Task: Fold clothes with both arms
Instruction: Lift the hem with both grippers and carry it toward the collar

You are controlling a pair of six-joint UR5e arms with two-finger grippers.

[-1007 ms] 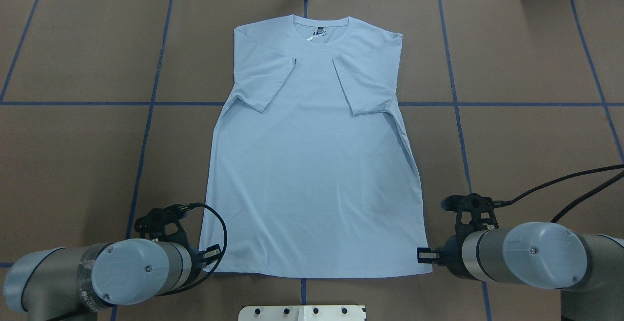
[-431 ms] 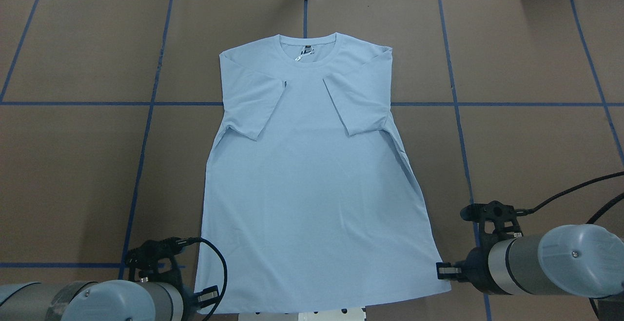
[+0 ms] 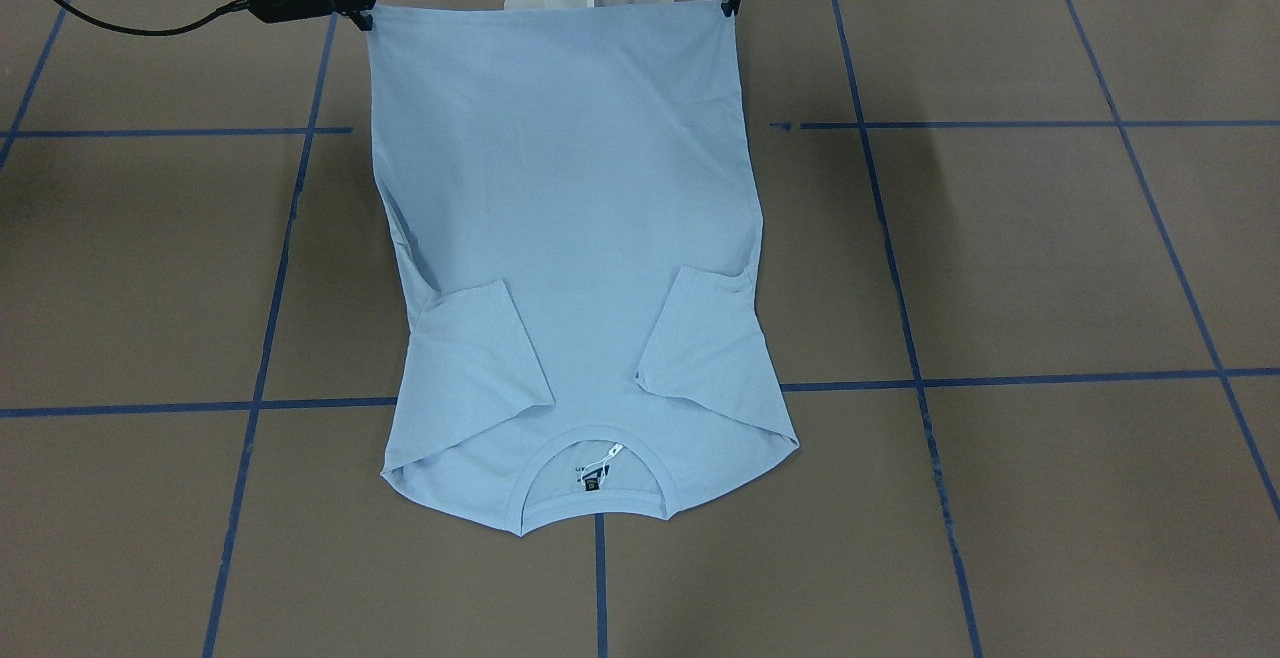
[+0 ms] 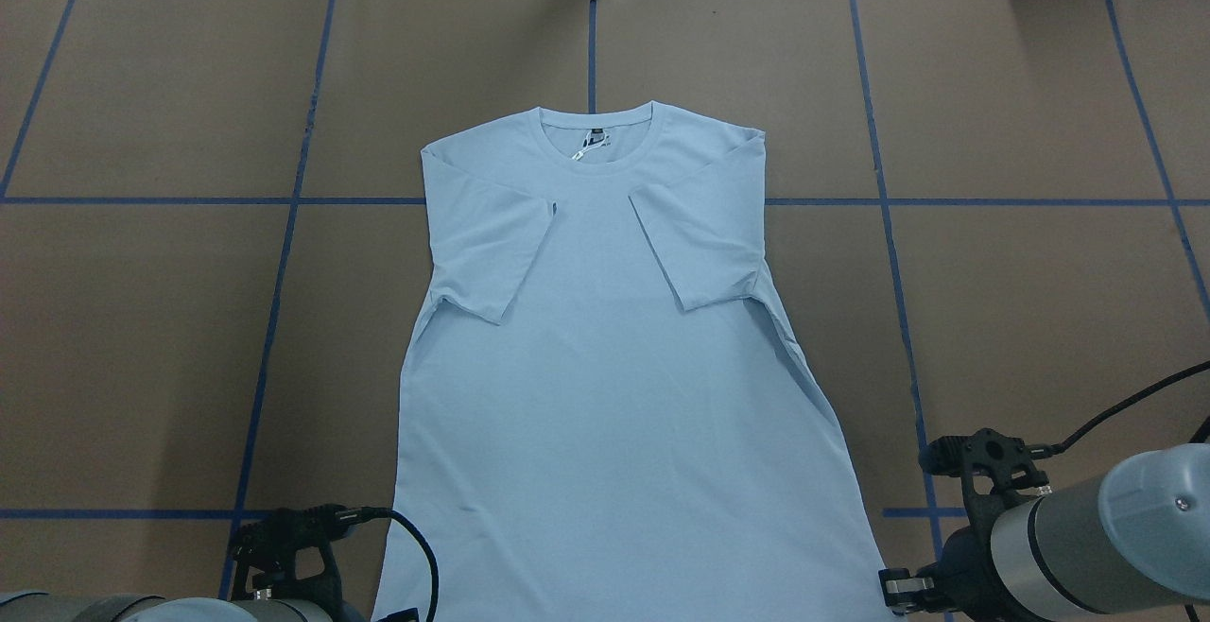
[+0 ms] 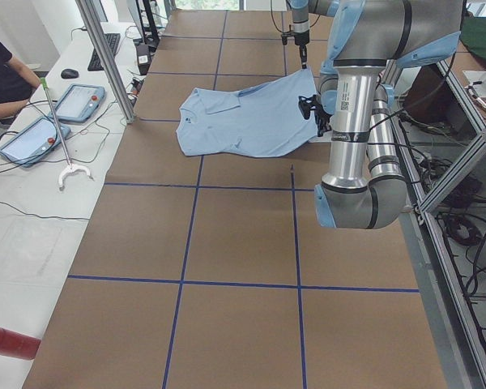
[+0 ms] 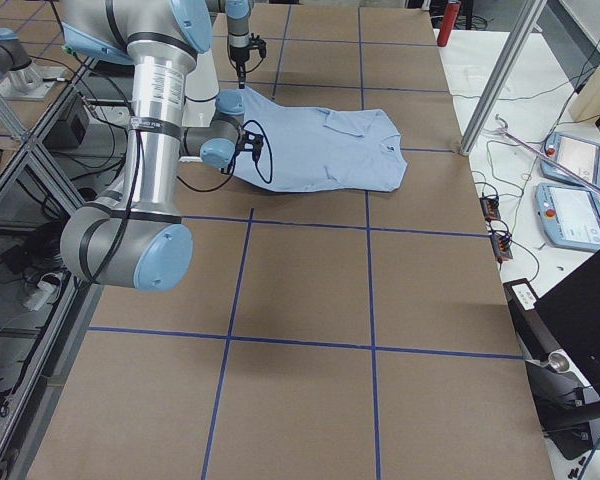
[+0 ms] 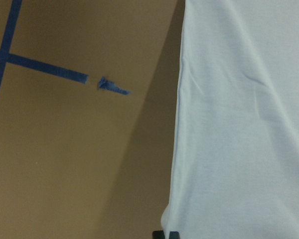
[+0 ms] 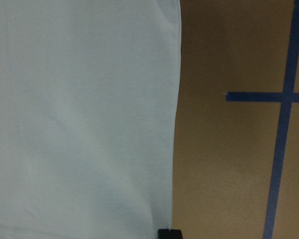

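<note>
The T-shirt [image 4: 605,367], likely light and limp, will sag between holds. Left claw [image 3: 733,4] and right claw [image 3: 366,16] each clamp a hem corner.

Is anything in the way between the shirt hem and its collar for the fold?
Nothing visible. The left gripper and right gripper grip the T-shirt at its hem corners; only its own fabric lies between.

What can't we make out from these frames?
- Overhead: the hem of the pale light-blue cotton T-shirt and most of the left gripper are cut off by the bottom edge.
- Front-facing: black neck label, text too small.
- Wrist views: finger contact with the hem, cut off by the bottom edge.
- All views: shirt underside, hidden by its own fabric.
</note>
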